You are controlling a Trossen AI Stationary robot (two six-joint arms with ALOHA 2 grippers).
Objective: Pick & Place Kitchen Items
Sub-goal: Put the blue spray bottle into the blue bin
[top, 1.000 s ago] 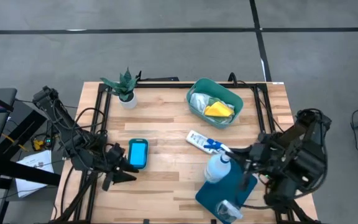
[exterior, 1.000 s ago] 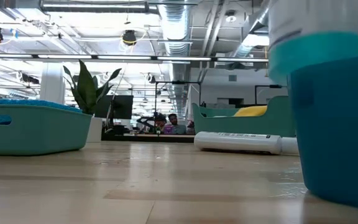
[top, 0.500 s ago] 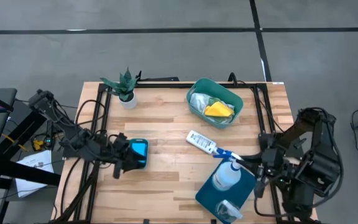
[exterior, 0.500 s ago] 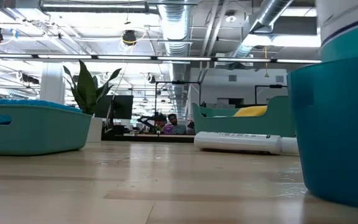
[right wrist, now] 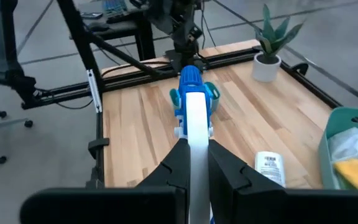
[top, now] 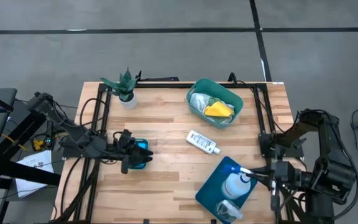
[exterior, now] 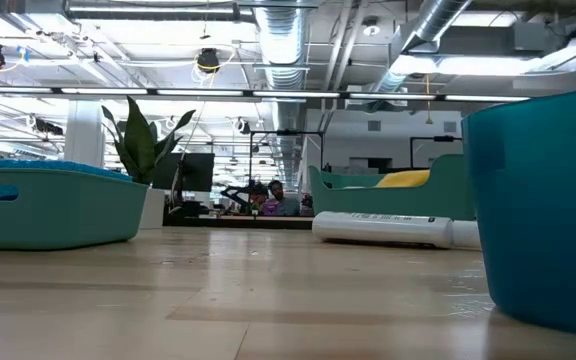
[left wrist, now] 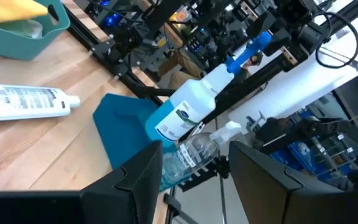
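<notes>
Wooden tabletop [top: 166, 183] below me — my right gripper [top: 257, 177] is clamped on the pale-blue spray bottle [top: 236, 184], over the near-right blue tub [top: 211, 188]. My left gripper [top: 140, 156] sits over the left side of the table, fingers apart.

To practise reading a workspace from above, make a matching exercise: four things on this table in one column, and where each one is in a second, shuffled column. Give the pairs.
Things
1. spray bottle
2. white bottle
3. yellow cloth
4. potted plant

Places
A. lying flat on bare wood, mid-table
B. at the far left corner of the table
C. inside the teal tub at the far edge
D. held by the right gripper over the blue bin at the near edge

Pairs: 1-D, 2-A, 3-C, 4-B
</notes>
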